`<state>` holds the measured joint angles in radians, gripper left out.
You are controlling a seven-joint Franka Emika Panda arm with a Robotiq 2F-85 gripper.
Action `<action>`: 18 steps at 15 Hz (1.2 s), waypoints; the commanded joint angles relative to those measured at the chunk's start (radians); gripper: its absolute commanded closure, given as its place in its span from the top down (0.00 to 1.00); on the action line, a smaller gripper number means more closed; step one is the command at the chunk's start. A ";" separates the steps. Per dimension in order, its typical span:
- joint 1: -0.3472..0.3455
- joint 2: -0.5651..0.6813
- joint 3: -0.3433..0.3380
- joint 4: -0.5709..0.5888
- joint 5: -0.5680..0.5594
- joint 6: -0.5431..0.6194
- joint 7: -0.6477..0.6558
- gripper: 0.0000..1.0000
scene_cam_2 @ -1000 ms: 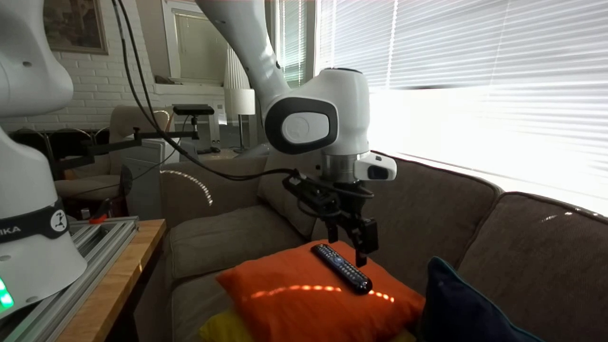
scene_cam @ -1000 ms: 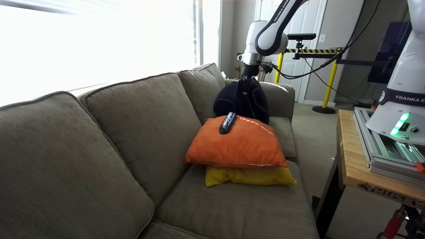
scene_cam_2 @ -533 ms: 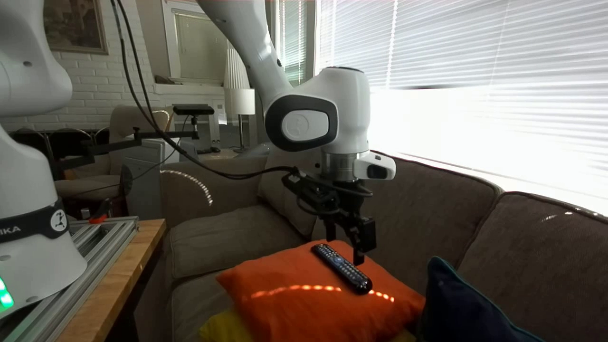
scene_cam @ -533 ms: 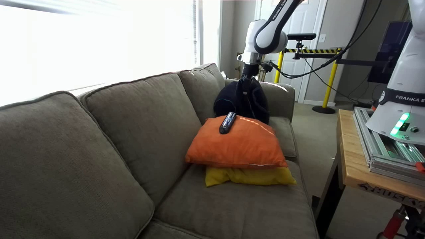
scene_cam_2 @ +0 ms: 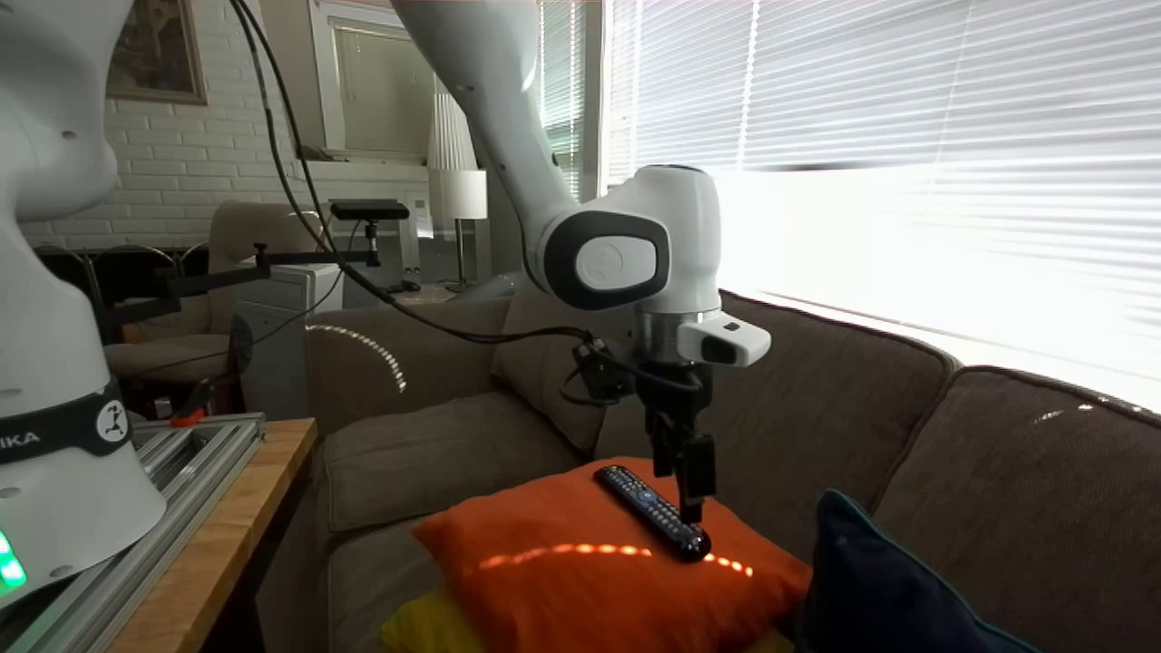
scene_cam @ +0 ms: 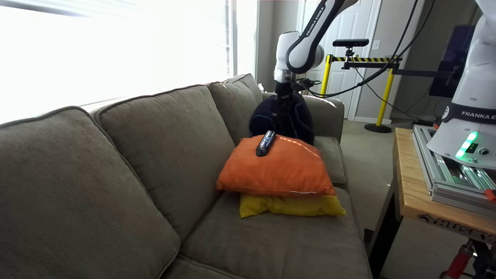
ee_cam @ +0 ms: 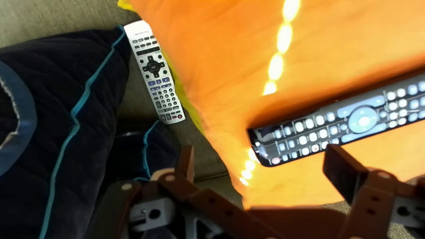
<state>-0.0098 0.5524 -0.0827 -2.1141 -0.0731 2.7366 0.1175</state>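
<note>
Gripper (ee_cam: 260, 157) points down from the bent arm (scene_cam_2: 626, 258), jaws wide apart, near one end of the black remote (ee_cam: 337, 122), which rests on the orange cushion (ee_cam: 219, 63). Farther off, a silver remote (ee_cam: 155, 73) lies on the sofa (scene_cam: 286, 246) beside a navy pillow (ee_cam: 96, 109).
</note>
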 commanded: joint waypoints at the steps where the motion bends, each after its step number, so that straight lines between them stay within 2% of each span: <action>1: 0.071 0.086 -0.022 0.090 0.066 -0.063 0.183 1.00; 6: 0.080 0.137 0.020 0.147 0.214 -0.108 0.335 1.00; 11: 0.086 0.172 0.035 0.173 0.362 -0.070 0.466 1.00; 14: 0.124 0.173 0.005 0.170 0.352 -0.074 0.537 1.00; 15: 0.099 0.157 0.021 0.152 0.342 -0.076 0.487 1.00; 18: 0.114 0.158 0.014 0.152 0.339 -0.075 0.517 1.00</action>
<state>0.1000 0.7096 -0.0646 -1.9651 0.2611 2.6646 0.6371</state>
